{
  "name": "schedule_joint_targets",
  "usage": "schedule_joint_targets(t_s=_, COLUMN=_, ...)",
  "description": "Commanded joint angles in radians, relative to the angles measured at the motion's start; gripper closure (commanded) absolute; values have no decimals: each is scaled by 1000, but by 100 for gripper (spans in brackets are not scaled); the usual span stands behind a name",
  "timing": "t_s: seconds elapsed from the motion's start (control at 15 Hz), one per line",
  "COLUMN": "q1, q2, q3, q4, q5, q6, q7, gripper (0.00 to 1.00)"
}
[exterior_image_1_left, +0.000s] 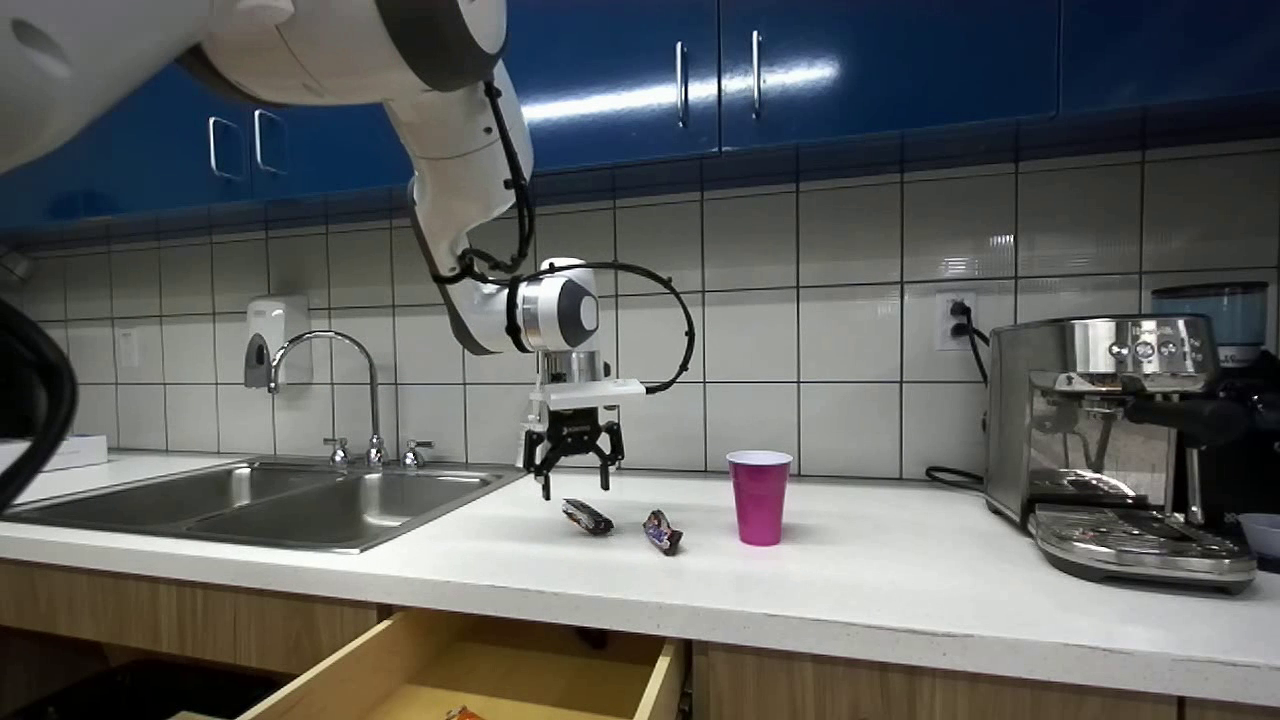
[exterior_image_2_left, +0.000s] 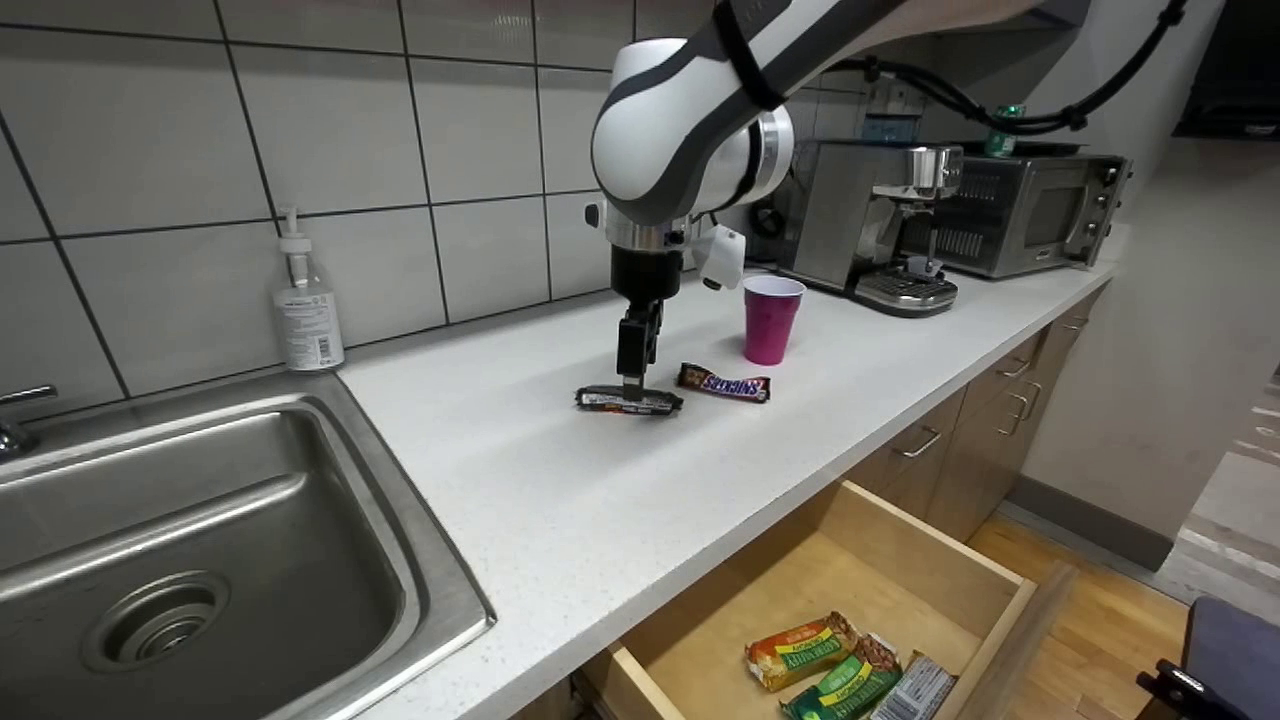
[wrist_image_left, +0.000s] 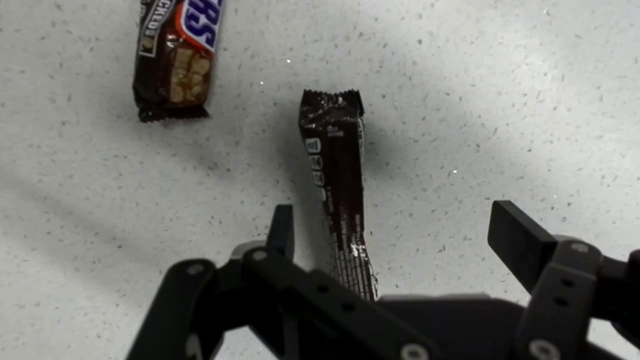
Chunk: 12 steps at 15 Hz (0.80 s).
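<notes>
Hand (exterior_image_1_left: 576, 486) spread above a dark bar (wrist_image_left: 340, 170)

I have the fingers (wrist_image_left: 520, 245) wide, one either side of the dark bar in my wrist view — it lies on the white surface (exterior_image_1_left: 880, 570). A Snickers bar (exterior_image_2_left: 724, 383) lies between it and an upright pink cup (exterior_image_2_left: 772, 325). Below — three wrapped snacks (exterior_image_2_left: 845, 685) in the pulled-out drawer (exterior_image_2_left: 900, 560).

White arm (exterior_image_1_left: 455, 135), black screw-studded fingers (wrist_image_left: 520, 245)

Dark bar (wrist_image_left: 342, 185) partly behind end effector (wrist_image_left: 392, 220)
</notes>
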Motion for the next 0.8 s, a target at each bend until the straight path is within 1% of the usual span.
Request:
schedule_joint_targets(t_s=0.0, q1=-9, q2=64, q3=8, q4=106, q5=-11, q6=-67, q7=24, gripper=0)
schedule_joint_targets(t_s=0.33, q1=-6, q2=113, q3=8, q4=160, q5=-13, q6=-95, q7=31, gripper=0)
schedule_joint_targets(t_s=0.73, q1=-5, q2=146, q3=9, q4=197, q5=-14, q6=-114, q7=35, gripper=0)
